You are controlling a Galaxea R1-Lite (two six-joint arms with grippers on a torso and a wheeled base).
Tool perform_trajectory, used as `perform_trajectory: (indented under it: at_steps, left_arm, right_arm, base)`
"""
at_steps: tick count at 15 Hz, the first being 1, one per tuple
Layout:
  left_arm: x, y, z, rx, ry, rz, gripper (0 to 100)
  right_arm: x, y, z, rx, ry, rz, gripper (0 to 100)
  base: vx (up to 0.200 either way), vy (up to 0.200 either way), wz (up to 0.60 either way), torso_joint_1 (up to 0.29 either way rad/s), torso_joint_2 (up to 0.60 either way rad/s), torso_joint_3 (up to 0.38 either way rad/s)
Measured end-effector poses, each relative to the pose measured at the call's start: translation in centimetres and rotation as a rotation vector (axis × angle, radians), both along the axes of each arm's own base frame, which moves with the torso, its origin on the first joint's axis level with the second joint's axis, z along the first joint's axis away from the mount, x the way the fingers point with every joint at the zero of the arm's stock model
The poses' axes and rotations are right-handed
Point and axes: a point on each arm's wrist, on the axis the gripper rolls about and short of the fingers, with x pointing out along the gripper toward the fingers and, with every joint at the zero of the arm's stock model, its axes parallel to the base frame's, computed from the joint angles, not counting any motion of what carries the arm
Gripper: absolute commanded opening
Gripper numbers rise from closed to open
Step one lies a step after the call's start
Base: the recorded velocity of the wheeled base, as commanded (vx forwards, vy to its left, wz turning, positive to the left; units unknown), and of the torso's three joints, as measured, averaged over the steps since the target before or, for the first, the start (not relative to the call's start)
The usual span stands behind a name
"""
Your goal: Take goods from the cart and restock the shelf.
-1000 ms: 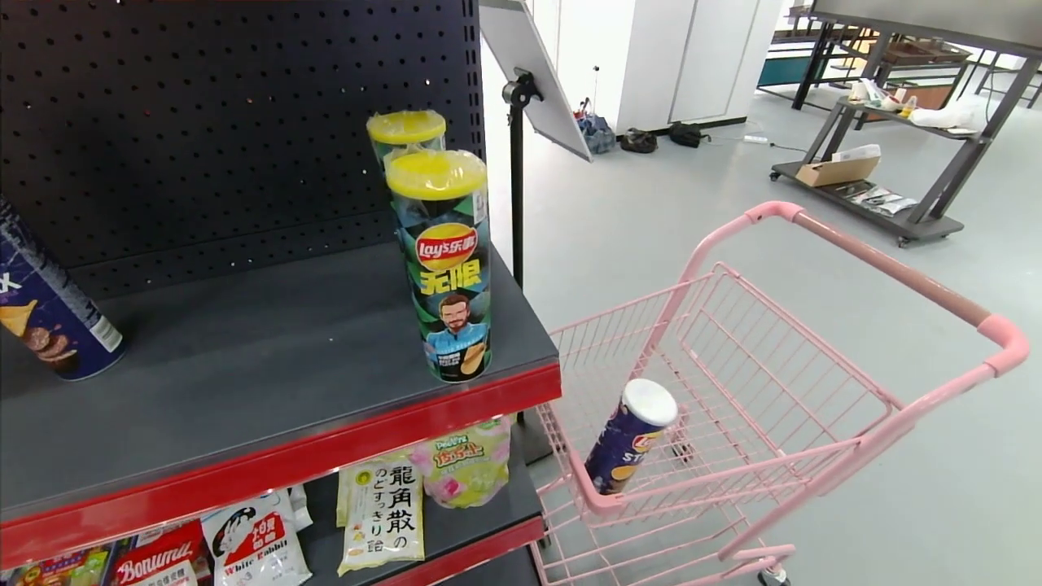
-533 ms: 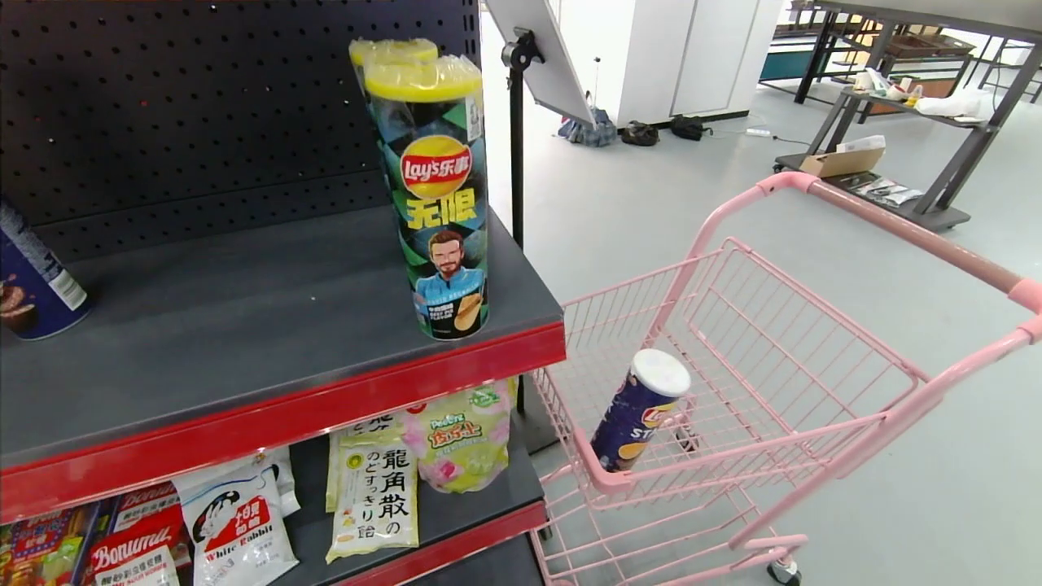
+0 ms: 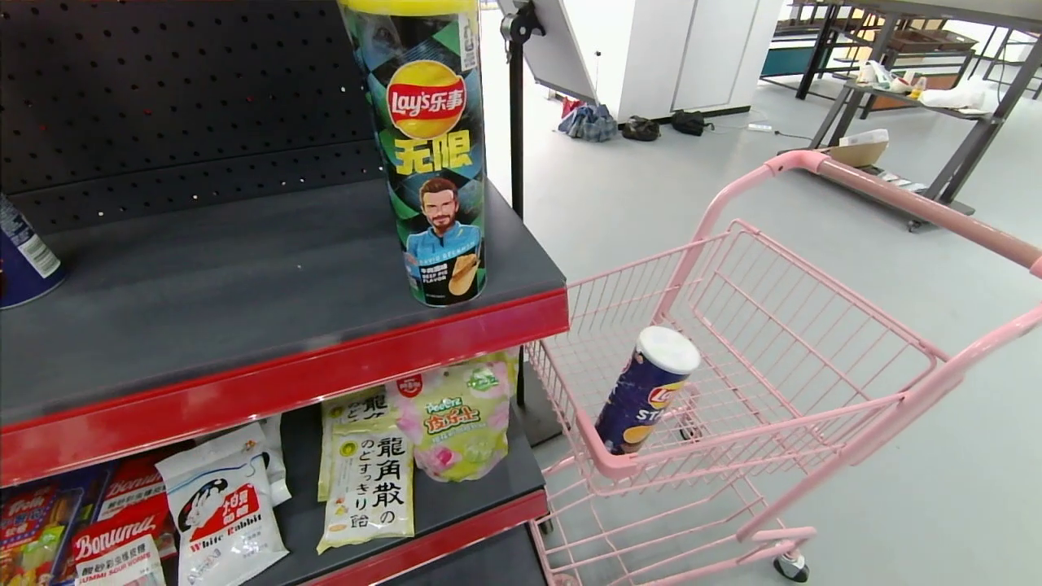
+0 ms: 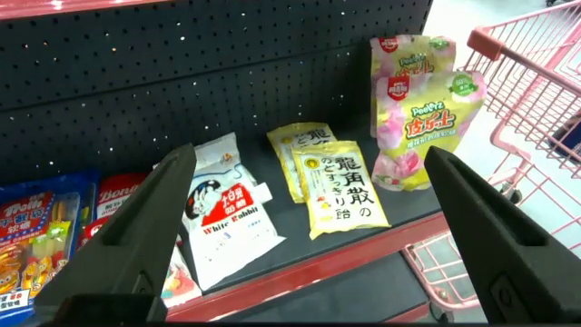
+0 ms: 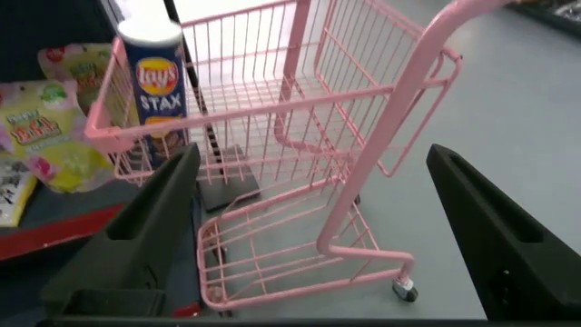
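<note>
Blue chip can (image 3: 643, 391) leans in the pink cart's (image 3: 814, 423) near corner, at 4 o'clock from the shelf's (image 3: 244, 277) green can (image 3: 435, 163). Left end effector (image 4: 310, 154) and right end effector (image 5: 313, 150) both gape wide, empty. The step in hand looks like the pick-up: the right arm probably needs to close around the can.

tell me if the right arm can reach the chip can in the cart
Probably yes, from above: the right gripper has its fingers open, the cart is uncovered, and the chip can pokes above its rim. Sideways, the wire wall blocks only the can's lower part.
</note>
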Motion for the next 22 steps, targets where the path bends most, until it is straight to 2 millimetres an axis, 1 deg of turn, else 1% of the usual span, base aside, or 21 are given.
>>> perform_trajectory:
  at_steps: [2,3,4,5,6,7,8,9,10,11,13,14,17,22]
  left_arm:
    - [0.0,0.0,0.0,0.001,0.000,-0.001,100]
    - [0.0,0.0,0.0,0.001,0.000,0.000,100]
    - [0.0,0.0,0.0,0.001,0.000,0.000,100]
    - [0.0,0.0,0.0,0.001,0.000,0.000,100]
    - [0.0,0.0,0.0,0.001,0.000,-0.001,100]
    - [0.0,0.0,0.0,0.001,0.000,0.000,100]
    - [0.0,0.0,0.0,0.000,0.000,-0.001,100]
    - [0.0,0.0,0.0,0.000,0.000,0.000,100]
    - [0.0,0.0,0.0,0.000,0.000,0.000,100]
    - [0.0,0.0,0.0,0.001,0.000,0.000,100]
    - [0.0,0.0,0.0,0.001,0.000,0.000,100]
    - [0.0,0.0,0.0,0.001,0.000,-0.001,100]
    - [0.0,0.0,0.0,0.001,0.000,-0.001,100]
    - [0.0,0.0,0.0,0.001,0.000,-0.001,100]
  right_arm:
    - [0.0,0.0,3.7,0.036,-0.031,0.037,100]
    - [0.6,0.1,5.7,0.041,-0.011,0.082,100]
    - [1.9,0.2,7.5,0.034,0.030,0.130,100]
    - [3.8,0.3,9.0,0.034,0.070,0.166,100]
    - [6.2,0.5,10.3,0.042,0.105,0.199,100]
    - [9.2,0.9,11.1,0.054,0.136,0.231,100]
    - [12.3,1.4,11.3,0.064,0.162,0.264,100]
    - [14.8,1.9,11.0,0.072,0.185,0.294,100]
    - [17.4,2.7,10.1,0.081,0.219,0.334,100]
    - [19.4,3.5,9.0,0.088,0.253,0.371,100]
    - [21.9,5.0,6.6,0.095,0.349,0.451,100]
    - [22.7,5.6,5.5,0.093,0.402,0.477,100]
    - [25.0,6.9,4.1,0.090,0.470,0.505,100]
    - [26.8,8.4,2.4,0.083,0.531,0.539,100]
  base:
    - [0.000,0.000,0.00,0.000,0.00,0.000]
    - [0.000,0.000,0.00,0.000,0.00,0.000]
    - [0.000,0.000,0.00,0.000,0.00,0.000]
    - [0.000,0.000,0.00,0.000,0.00,0.000]
    - [0.000,0.000,0.00,0.000,0.00,0.000]
    - [0.000,0.000,0.00,0.000,0.00,0.000]
    - [0.000,0.000,0.00,0.000,0.00,0.000]
    - [0.000,0.000,0.00,0.000,0.00,0.000]
    - [0.000,0.000,0.00,0.000,0.00,0.000]
    - [0.000,0.000,0.00,0.000,0.00,0.000]
    - [0.000,0.000,0.00,0.000,0.00,0.000]
    - [0.000,0.000,0.00,0.000,0.00,0.000]
    - [0.000,0.000,0.00,0.000,0.00,0.000]
    - [0.000,0.000,0.00,0.000,0.00,0.000]
